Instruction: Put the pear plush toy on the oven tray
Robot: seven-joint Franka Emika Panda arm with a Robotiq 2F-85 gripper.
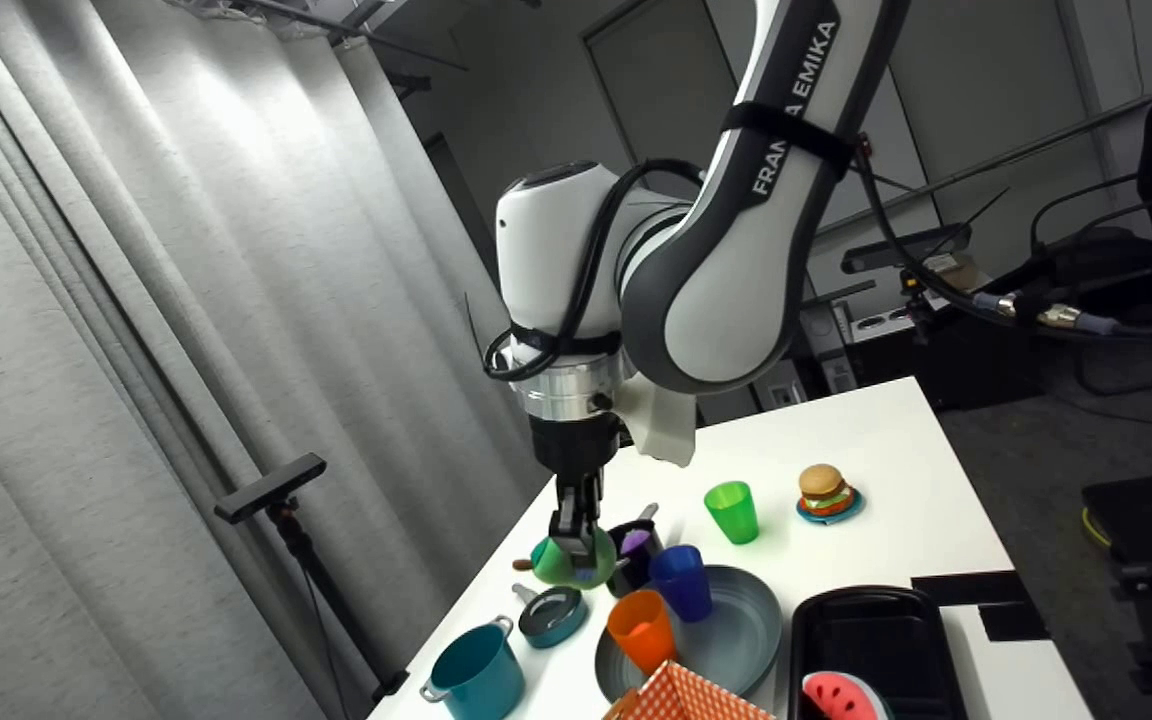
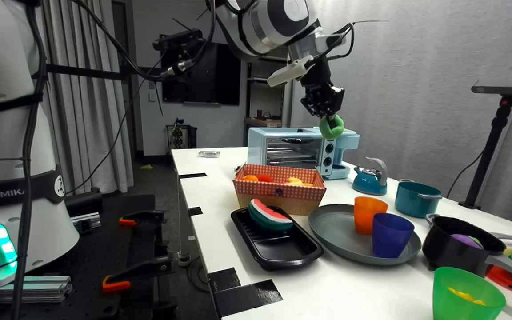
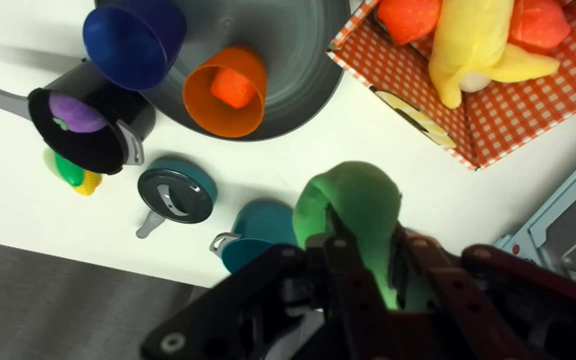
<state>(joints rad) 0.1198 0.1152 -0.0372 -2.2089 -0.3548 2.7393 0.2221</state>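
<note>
The pear plush toy (image 1: 554,572) is a bright-green soft lump. My gripper (image 1: 578,540) is shut on it and holds it well above the table. In the wrist view the two fingers (image 3: 364,220) press into the sides of the pear (image 3: 360,192), and its rounded end sticks out past the fingertips. The pear (image 2: 331,129) also hangs below the gripper (image 2: 328,117) in an exterior view. The oven tray (image 2: 278,250), black with a low rim, lies on the table with a watermelon toy (image 2: 270,216) at one end. The tray (image 1: 871,640) is away from the gripper; the wrist view does not show it.
A grey plate (image 2: 331,238) beside the tray holds an orange cup (image 2: 366,215) and a blue cup (image 2: 388,238). A checked basket (image 2: 278,200) of plush toys stands behind the tray. A toaster oven (image 2: 258,144), kettle (image 2: 368,183), teal pot (image 2: 407,202) and black pot (image 2: 449,251) stand around.
</note>
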